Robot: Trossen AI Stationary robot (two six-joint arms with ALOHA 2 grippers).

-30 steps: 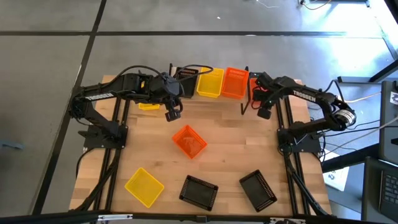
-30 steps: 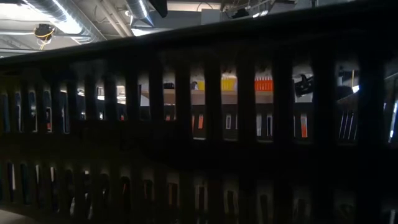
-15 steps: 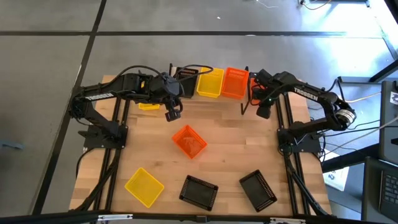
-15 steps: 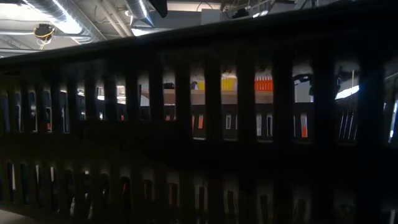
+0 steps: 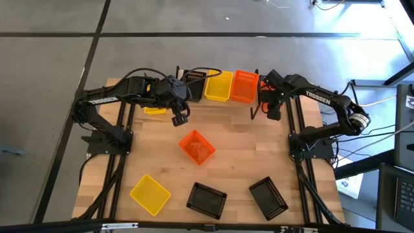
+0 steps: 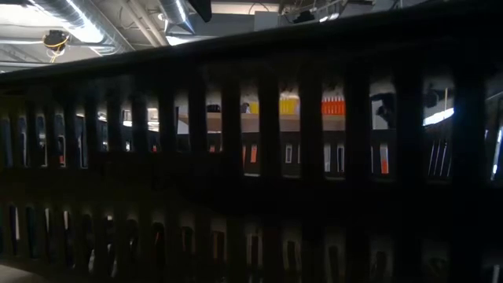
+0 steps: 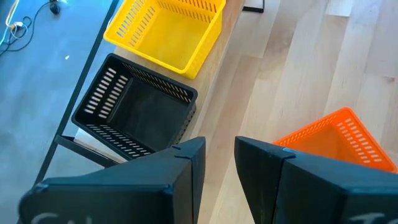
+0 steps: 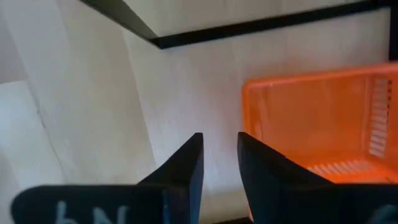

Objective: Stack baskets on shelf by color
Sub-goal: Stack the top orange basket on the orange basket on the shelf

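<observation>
I am looking from left to right. My left gripper [image 5: 180, 119] is hanging over the far-left part of the table [image 5: 233, 155], just near of the shelf [image 7: 231, 28]. Its fingers are standing slightly apart and they are pinching nothing. In its wrist view a black basket [image 7: 134, 107] and a yellow basket [image 7: 166, 31] are sitting side by side on the shelf.

In the middle, a loose orange basket [image 5: 196, 146] is lying on the table. On the near side a yellow one [image 5: 150, 193] and two black ones [image 5: 207, 199] [image 5: 268, 197] are waiting.

On the right, my right gripper [image 5: 274, 111] is hanging at the right end of the shelf, just beside the orange basket [image 8: 320, 127] standing there. Its fingers are a little spread and empty, so I judge that this basket is not placed yet.

For doing this step well, I am thinking to open the right gripper wider, so a finger is not dragging the basket rim, and only then to close it on the orange basket beside it.

On the right arm I am reading "TROSSEN" [image 5: 318, 98]; the left arm is carrying the same word [image 5: 102, 100].
</observation>
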